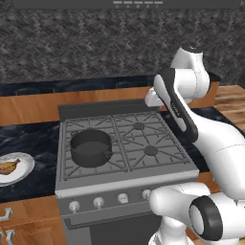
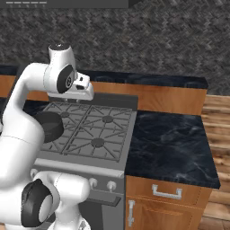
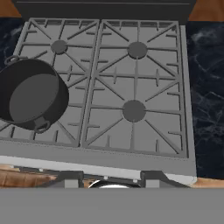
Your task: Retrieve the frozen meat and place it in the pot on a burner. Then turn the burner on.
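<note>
The hand (image 2: 85, 92) hangs above the front edge of the stove (image 1: 125, 178); its fingers are spread apart and nothing is held between them.

The pot (image 1: 91, 147) sits on the front-left burner, near the stove's left edge and set back from the front edge. Its interior is bare. In the hand view the pot (image 3: 30, 94) lies at the left margin with one loop handle toward the front rail.

The frozen meat (image 1: 9, 166) lies on a white round plate (image 1: 23, 173) on the bench (image 1: 28, 139) left of the stove, close to the bench's front edge and well apart from the pot.

The two right-hand burners (image 3: 134, 110) are uncovered, leaving open room across the right half of the grates. To the right of the stove the dark marbled bench (image 2: 170, 143) runs to its far right corner.

A row of silver knobs (image 1: 98, 202) lines the stove's front panel. Wood cabinets with metal handles (image 2: 167, 193) stand below the bench; a dark woven-pattern wall rises behind. No legible lettering can be made out on the stove or cabinets.
</note>
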